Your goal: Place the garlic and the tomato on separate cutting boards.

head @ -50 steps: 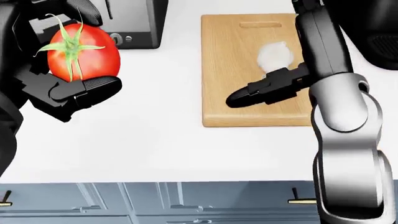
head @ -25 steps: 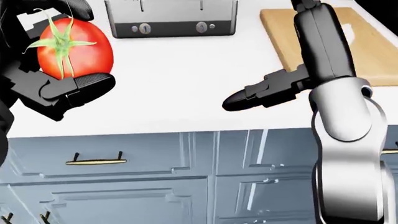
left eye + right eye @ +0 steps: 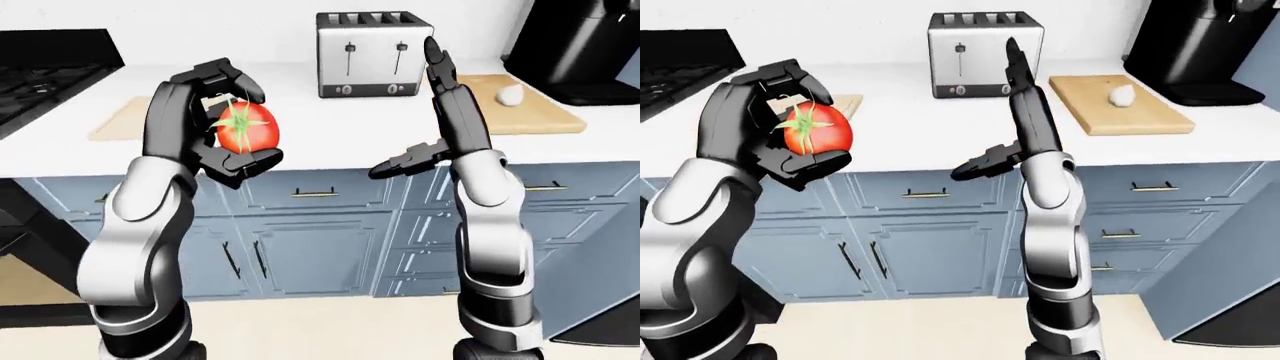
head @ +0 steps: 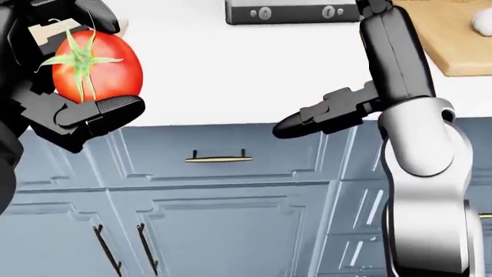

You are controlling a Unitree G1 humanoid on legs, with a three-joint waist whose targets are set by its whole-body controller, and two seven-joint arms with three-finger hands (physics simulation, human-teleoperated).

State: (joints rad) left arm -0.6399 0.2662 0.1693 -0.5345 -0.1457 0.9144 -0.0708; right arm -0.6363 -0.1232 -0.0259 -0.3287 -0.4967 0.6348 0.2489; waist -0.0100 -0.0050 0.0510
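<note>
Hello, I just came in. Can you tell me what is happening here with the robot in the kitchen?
The robot's left hand holds a tomato, fingers closed round it, in the air beside the white counter. The right hand is open and empty. The garlic lies on a cutting board right of the toaster. A second cutting board, left of the toaster, is partly hidden by the left hand; what shows of it is bare.
</note>
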